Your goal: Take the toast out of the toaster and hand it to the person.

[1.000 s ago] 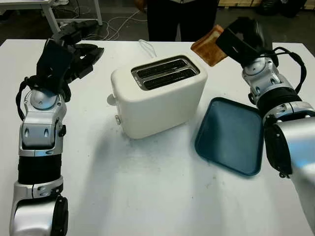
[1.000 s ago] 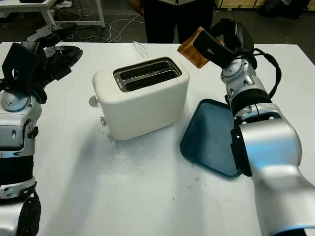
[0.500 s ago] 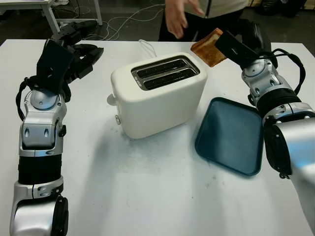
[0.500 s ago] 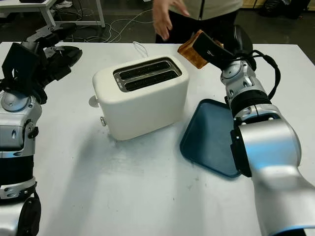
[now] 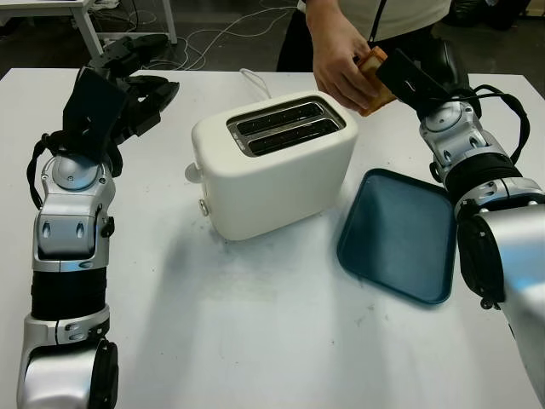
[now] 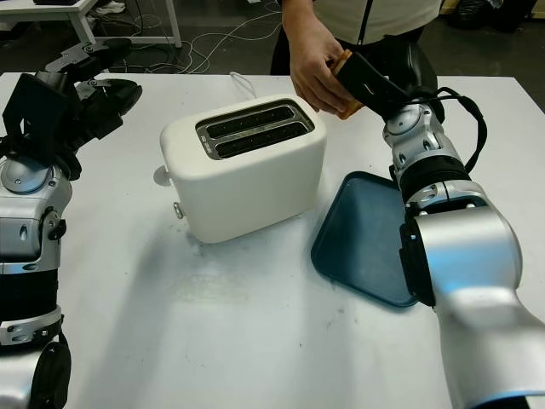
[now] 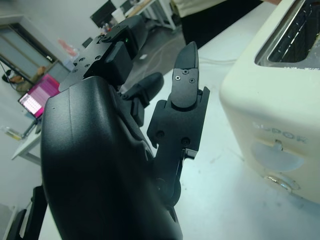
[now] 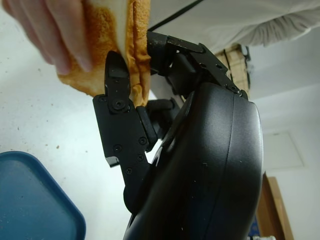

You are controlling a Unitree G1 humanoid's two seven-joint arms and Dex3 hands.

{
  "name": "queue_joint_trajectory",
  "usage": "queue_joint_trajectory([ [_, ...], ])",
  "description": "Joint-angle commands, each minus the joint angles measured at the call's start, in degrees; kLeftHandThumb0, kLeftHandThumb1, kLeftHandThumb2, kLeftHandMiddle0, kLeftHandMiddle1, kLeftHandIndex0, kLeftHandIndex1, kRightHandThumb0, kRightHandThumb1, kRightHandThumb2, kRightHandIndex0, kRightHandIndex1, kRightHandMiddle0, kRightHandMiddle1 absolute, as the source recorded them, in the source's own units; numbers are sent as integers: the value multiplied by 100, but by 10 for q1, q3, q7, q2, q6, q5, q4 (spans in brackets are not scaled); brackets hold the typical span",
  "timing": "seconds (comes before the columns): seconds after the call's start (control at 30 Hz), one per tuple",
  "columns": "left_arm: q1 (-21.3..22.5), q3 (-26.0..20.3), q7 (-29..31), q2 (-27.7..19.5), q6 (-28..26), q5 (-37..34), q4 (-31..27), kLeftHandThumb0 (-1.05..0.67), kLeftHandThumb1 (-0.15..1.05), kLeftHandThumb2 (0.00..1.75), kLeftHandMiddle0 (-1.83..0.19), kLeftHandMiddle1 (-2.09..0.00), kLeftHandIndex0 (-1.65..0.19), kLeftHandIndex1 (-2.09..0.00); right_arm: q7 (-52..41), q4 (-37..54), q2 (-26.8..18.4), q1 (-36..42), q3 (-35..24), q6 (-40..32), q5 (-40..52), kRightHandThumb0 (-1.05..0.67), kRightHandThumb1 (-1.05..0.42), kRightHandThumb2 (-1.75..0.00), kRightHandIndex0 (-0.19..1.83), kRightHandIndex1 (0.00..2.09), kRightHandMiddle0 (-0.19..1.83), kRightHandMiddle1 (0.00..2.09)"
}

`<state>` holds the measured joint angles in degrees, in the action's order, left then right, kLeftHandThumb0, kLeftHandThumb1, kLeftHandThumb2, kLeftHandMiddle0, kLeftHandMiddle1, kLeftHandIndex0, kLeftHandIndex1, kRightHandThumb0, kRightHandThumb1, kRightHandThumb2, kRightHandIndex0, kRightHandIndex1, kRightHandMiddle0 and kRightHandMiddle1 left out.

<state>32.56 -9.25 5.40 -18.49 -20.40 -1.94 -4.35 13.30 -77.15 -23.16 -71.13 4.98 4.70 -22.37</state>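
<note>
The white toaster [image 5: 272, 166] stands mid-table with both slots empty. My right hand [image 5: 407, 78] is raised behind its right end, shut on a slice of browned toast [image 5: 373, 75]. A person's hand [image 5: 339, 64] has closed its fingers on the same slice from the left. The right wrist view shows my black fingers [image 8: 117, 95] pinching the toast [image 8: 117, 35] while the person's fingers [image 8: 55, 35] wrap its other side. My left hand [image 5: 128, 89] hangs open above the table's far left corner, apart from the toaster [image 7: 280, 115].
A dark blue tray [image 5: 400, 234] lies flat just right of the toaster. The person [image 6: 375, 17] stands at the far table edge. A white cord [image 5: 255, 83] runs behind the toaster. The near half of the white table [image 5: 255, 341] is bare.
The person leaned in and brought a hand down from above the toaster onto the toast in my right hand. Both my arms stayed almost still.
</note>
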Motion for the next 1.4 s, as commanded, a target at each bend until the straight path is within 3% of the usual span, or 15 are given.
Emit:
queue_joint_trajectory([
  [0.0,-5,-1,-1,-1,-1,1,-6,-24,92,20,-27,-93,-48,-30,-2,2,0,-6,-5,2,8,-26,-92,-29,54,175,60,124],
  [0.13,-4,-1,-2,0,-3,0,-7,-24,92,20,-26,-92,-47,-30,-5,3,-2,-6,-4,8,8,-23,-92,-29,55,175,65,114],
  [0.2,-4,0,-2,-1,-2,2,-7,-24,92,20,-26,-92,-47,-31,-5,4,-2,-6,-4,13,9,-22,-92,-28,61,175,58,142],
  [0.33,-3,-1,-1,1,-3,-1,-7,-23,92,20,-27,-93,-47,-31,-3,5,0,-8,-6,13,12,-20,-92,-28,65,175,53,160],
  [0.4,-3,-1,-1,1,-3,-2,-5,-24,92,20,-27,-93,-47,-31,1,5,1,-8,-2,13,10,-20,-92,-28,64,175,59,146],
  [0.53,-3,-1,-1,1,-2,-2,-4,-24,92,20,-27,-93,-47,-32,6,6,2,-7,-1,19,10,-21,-92,-29,67,175,56,157],
  [0.67,-3,-2,-2,2,-3,-2,-6,-23,92,20,-27,-93,-47,-32,-5,7,2,-5,-1,25,11,-28,-92,-29,67,175,69,128],
  [0.73,-4,-2,-2,1,-4,-2,-8,-23,92,21,-27,-93,-46,-32,-14,7,0,-3,1,31,11,-36,-92,-31,69,154,78,95],
  [0.77,-5,-3,-2,1,-4,-2,-9,-23,92,21,-26,-93,-46,-32,-22,8,-1,-2,0,33,13,-39,-92,-33,76,125,83,72],
  [0.8,-5,-3,-3,1,-6,-2,-10,-23,92,21,-26,-93,-46,-32,-39,9,-2,-1,-4,39,18,-45,-92,-37,83,82,87,41],
  [0.9,-9,-1,-5,-3,-7,6,-15,-22,92,22,-26,-92,-46,-32,-79,15,-7,4,-8,44,28,-51,-92,-49,74,21,73,5],
  [1.0,-15,-1,-9,-5,-7,12,-21,-22,92,21,-28,-91,-47,-32,-97,26,-9,21,-16,61,40,-47,-92,-53,65,7,60,1],
  [1.13,-26,-6,-9,-7,-5,8,-32,-21,92,21,-31,-90,-47,-32,-137,50,-8,63,-65,122,101,-42,-92,-53,61,3,50,0],
  [1.2,-34,-10,-9,-7,-2,5,-38,-22,91,20,-32,-90,-48,-33,-150,71,-8,82,-73,131,116,-44,-92,-57,43,1,40,0],
  [1.37,-68,-32,-12,6,-5,-14,-73,-27,89,17,-34,-89,-49,-33,-162,205,2,179,-92,140,155,-40,-92,-62,32,0,33,0],
])
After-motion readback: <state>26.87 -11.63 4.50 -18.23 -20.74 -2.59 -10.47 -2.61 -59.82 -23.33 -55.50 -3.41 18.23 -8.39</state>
